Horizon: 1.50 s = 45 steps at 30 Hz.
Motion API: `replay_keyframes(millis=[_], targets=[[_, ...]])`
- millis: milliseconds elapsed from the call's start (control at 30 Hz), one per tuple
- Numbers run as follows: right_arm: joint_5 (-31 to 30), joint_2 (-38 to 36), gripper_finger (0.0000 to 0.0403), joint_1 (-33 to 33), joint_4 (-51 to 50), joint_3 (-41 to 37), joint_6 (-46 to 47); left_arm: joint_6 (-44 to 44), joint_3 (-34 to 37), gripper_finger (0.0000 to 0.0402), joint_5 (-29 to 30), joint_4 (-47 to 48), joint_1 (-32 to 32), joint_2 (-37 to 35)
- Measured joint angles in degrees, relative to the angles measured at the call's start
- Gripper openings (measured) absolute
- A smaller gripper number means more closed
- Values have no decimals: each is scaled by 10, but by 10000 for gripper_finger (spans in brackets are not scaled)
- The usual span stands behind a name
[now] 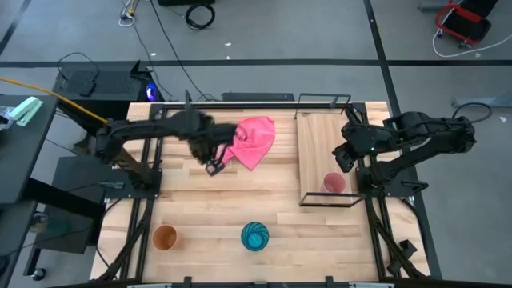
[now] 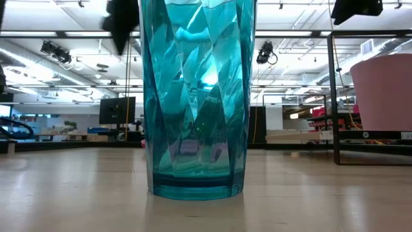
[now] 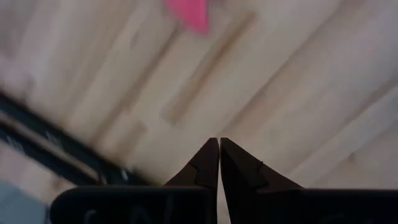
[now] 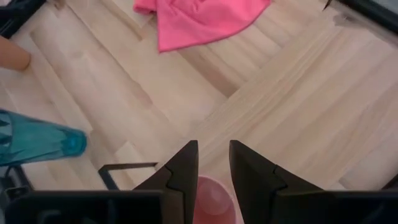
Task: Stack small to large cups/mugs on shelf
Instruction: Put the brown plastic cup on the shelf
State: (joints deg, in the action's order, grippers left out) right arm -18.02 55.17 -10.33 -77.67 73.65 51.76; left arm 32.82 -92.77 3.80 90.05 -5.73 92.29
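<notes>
I see the right end effector [image 4: 209, 163] above the shelf [image 1: 316, 156], fingers a little apart and empty, with the pink cup [image 1: 334, 183] upright and mouth-up just beneath it at the shelf's near end. My left end effector [image 1: 214, 167] has its fingers pressed together, empty, hanging over the surface [image 1: 224, 208] beside the pink cloth [image 1: 252, 140]. Well away from both, near the front edge, the teal cup [image 1: 255, 236] and orange cup [image 1: 165, 237] stand upright, openings up.
</notes>
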Motion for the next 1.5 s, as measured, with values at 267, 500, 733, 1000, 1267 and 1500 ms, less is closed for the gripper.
replay_keyframes(millis=[267, 500, 733, 1000, 1267, 1500], targets=[[-13, 0, 99, 1, 3, 0, -29, 285, 94, 30, -23, 0, 144, -119], [-13, 0, 99, 1, 4, 0, -36, 529, 101, 24, -24, -1, 302, -176], [-6, 0, 99, 0, 4, 0, -38, 667, 104, 22, -45, -1, 439, -178], [1, 0, 99, 0, 14, 0, -22, 817, 156, 47, -60, -1, 564, -181], [1, 6, 99, 0, 42, 0, 7, 860, 201, 80, -48, -27, 630, -183], [1, 26, 99, 0, 71, -1, 27, 842, 259, 119, -38, -107, 660, -183]])
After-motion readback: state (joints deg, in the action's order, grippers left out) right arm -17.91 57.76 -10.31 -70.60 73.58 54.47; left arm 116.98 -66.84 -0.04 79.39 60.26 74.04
